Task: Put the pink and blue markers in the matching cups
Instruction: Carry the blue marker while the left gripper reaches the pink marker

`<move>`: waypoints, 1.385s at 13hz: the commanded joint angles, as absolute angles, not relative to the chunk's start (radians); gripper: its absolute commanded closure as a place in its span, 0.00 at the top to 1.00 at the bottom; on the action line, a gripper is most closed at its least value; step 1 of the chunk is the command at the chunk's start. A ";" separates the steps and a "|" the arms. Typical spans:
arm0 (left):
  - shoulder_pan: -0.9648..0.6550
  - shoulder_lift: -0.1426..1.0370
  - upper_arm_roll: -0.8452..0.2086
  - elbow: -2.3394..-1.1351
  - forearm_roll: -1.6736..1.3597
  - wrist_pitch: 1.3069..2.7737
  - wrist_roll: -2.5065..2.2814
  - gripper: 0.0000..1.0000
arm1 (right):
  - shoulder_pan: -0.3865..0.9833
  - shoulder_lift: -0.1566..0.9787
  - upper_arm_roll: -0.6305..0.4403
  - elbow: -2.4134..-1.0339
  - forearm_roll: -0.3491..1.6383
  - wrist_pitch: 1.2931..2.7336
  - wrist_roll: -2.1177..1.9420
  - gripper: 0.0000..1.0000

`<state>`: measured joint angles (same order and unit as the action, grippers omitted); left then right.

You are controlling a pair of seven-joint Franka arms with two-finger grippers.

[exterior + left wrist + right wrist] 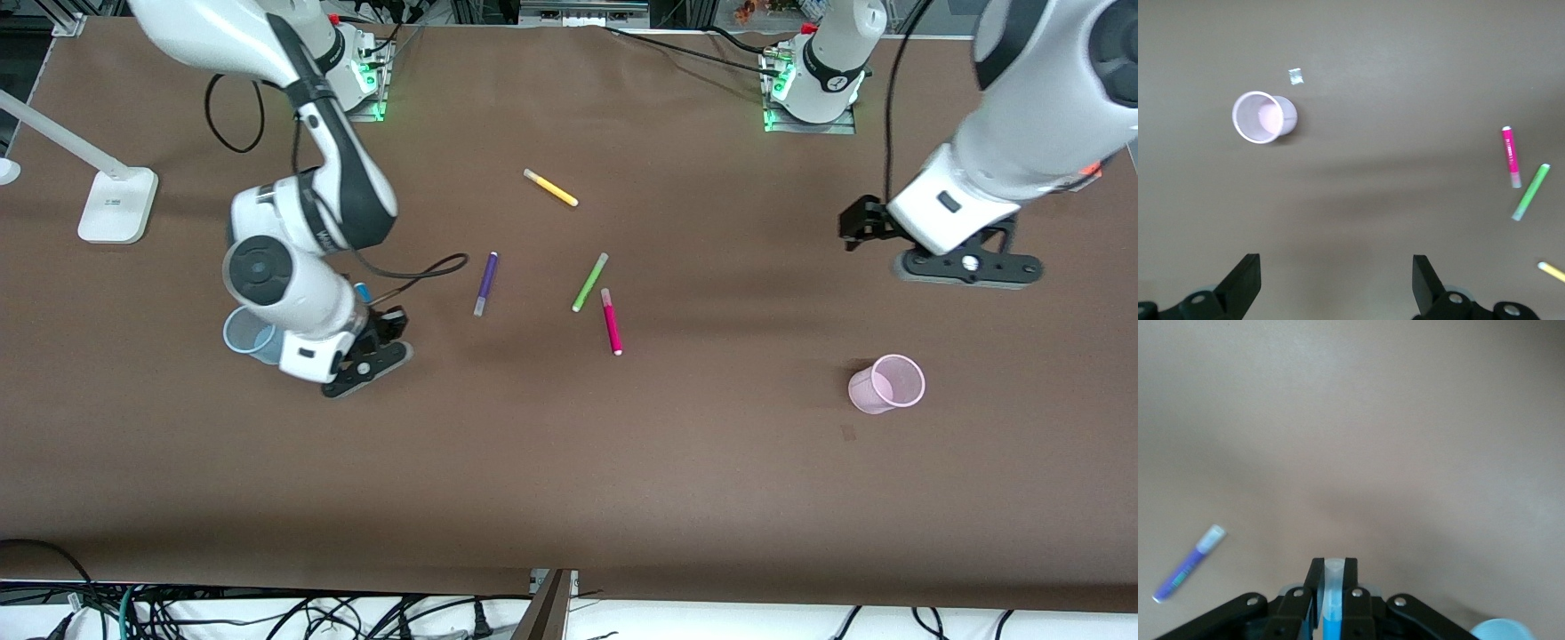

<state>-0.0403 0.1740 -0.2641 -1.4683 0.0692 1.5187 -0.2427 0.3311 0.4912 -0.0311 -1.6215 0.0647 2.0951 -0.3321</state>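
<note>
Right pincer (1331,587): clamped on the blue marker (1332,600), which stood between its fingers with the pale end sticking out; in the front view a bit of blue showed beside the wrist. It hung over the desk (569,462) just beside the blue cup (247,334), at the right arm's end.
Left pincer (1337,283): fingers spread wide, holding nothing, up over bare desk at the left arm's end; this arm was moving.
Blue cup: stood partly hidden under the right arm's wrist, its rim visible.
Pink cup (886,384): stood upright at the left arm's end, nearer to the front camera than the left pincer's spot, apart from all the markers.
Pink marker (612,321): lay flat near the middle of the desk, its upper end just beside the lower end of the green marker (590,282); contact could not be told.
Purple marker (485,284): lay flat between the right pincer and the green marker.
Yellow marker (550,188): lay farther from the front camera than the others.
White lamp base (117,204): sat at the right arm's end.
</note>
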 commanded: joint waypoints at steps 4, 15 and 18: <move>-0.148 0.302 -0.367 -1.447 0.071 1.552 -0.550 1.00 | 0.169 0.462 -0.026 -1.623 0.296 2.028 -0.906 0.00; -0.328 0.636 -0.359 -1.471 0.130 2.022 -0.759 1.00 | -0.073 0.465 -0.026 -1.626 0.590 1.789 -1.592 0.01; -0.360 0.707 -0.362 -1.470 0.253 2.043 -0.837 1.00 | -0.155 0.494 -0.025 -1.629 0.684 1.703 -1.740 0.01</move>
